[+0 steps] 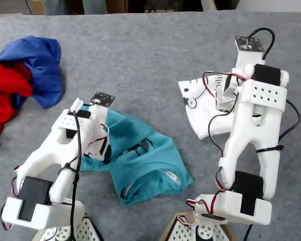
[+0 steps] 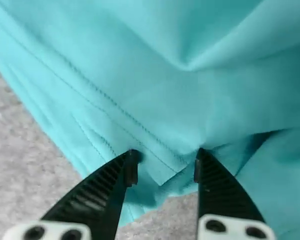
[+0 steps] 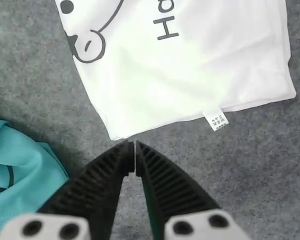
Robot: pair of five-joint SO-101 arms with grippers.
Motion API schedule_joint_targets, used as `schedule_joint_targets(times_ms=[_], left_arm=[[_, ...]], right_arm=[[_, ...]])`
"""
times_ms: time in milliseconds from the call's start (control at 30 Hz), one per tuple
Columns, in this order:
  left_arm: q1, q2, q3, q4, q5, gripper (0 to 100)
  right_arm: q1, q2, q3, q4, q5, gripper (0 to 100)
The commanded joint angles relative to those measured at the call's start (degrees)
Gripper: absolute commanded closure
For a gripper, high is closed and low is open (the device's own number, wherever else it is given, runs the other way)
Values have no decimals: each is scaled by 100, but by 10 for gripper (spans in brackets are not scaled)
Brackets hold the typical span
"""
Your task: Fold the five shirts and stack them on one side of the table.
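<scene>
Near the surface's (image 1: 140, 45) front edge, midway along, I see the teal shirt (image 1: 150, 165) crumpled, with my left pincer (image 2: 165, 162) spread open over its hem. My right pincer (image 3: 134, 150) is closed, just beside the folded white shirt (image 3: 190, 65) toward the right edge.

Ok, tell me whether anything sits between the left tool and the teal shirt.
Nothing visible does. The left tool is open right at the teal shirt, its tips on either side of a stitched edge of the cloth. The table shows bare beside that edge.
</scene>
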Motion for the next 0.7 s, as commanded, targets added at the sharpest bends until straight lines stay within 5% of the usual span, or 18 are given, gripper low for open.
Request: schedule_joint_targets(times_ms=[0, 233, 667], left_arm=[[13, 53, -189, -141, 62, 799], [31, -141, -523, 229, 44, 964], [-75, -299, -1807, 1116, 79, 971]], right_arm=[[-18, -242, -13, 0, -53, 977], [-35, -277, 295, -9, -53, 977], [-422, -277, 505, 914, -44, 976]])
